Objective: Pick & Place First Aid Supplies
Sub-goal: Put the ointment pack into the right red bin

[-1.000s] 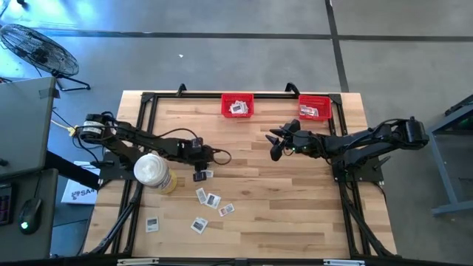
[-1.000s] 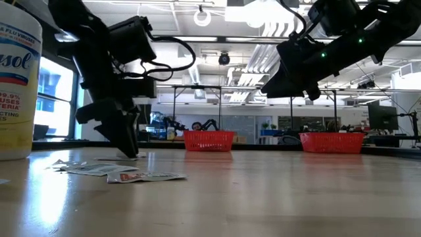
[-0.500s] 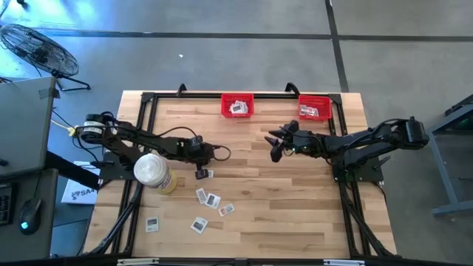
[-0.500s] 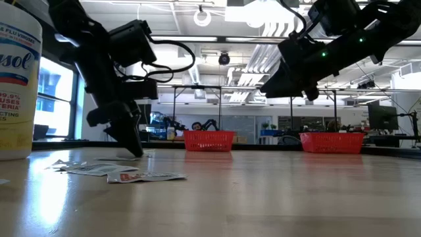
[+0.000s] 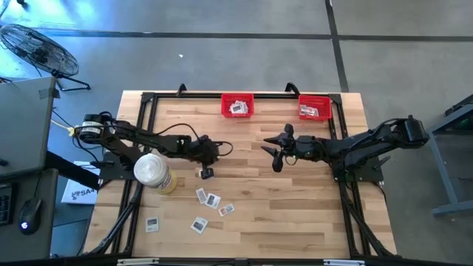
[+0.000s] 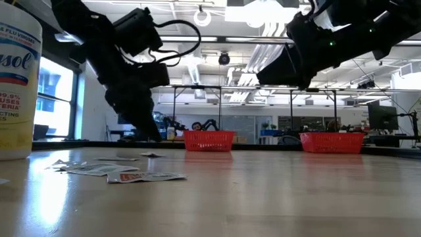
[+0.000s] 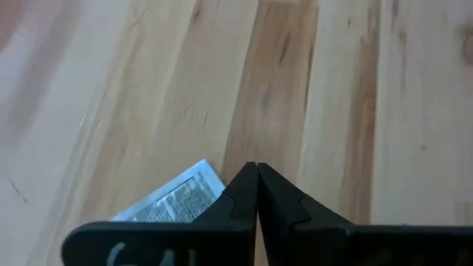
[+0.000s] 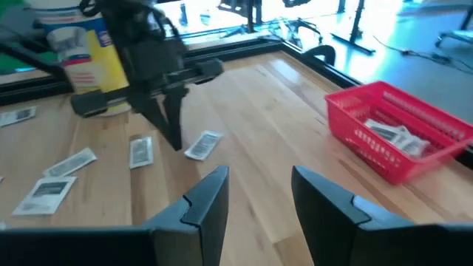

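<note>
Six packets (image 5: 209,198) loose on table (image 5: 295,199), two red bins (image 5: 237,105). Left gripper (image 5: 206,167) pinched together, holding nothing, above one packet. Right gripper (image 5: 274,152) spread, empty.

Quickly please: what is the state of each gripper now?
Left gripper: closed, apparently holding nothing; a packet lies just beside it.
Right gripper: open, empty.

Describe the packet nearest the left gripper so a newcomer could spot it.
Start at the white canister on the left of the table. Toward the middle lies one packet, alone beside the shut left gripper; the other packets cluster nearer the front edge.
</note>
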{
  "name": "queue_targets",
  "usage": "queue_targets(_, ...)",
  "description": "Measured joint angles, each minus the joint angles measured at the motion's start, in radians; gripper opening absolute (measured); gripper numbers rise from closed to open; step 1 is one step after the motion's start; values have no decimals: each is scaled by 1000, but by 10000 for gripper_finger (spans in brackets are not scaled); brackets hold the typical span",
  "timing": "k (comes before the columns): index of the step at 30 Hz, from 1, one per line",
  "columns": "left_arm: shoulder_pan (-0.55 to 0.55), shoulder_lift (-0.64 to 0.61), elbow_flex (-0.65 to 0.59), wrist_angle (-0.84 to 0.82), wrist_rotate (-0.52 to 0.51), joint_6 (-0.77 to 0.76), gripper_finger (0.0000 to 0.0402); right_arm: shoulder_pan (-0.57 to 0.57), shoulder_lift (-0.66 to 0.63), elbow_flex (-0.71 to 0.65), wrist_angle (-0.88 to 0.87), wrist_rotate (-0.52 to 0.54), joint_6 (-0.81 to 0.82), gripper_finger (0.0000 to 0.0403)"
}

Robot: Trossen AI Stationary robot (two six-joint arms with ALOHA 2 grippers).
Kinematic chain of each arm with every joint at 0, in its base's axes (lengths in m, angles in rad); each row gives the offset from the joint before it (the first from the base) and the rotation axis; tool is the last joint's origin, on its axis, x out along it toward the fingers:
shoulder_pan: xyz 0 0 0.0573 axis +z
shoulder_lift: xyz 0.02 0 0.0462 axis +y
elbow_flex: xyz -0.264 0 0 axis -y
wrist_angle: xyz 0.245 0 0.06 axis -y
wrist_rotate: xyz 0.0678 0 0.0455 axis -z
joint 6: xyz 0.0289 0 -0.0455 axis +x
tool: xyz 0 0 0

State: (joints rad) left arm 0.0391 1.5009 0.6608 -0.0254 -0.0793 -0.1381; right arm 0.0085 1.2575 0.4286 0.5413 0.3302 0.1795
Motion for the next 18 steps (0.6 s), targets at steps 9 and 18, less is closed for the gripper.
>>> queue_targets(9,-39,0,3,-43,-72,97,22,12,0,0,1,36,-3,142)
queue_targets(18,-9,26,4,-50,-70,181,150,12,0,0,2,37,-5,142)
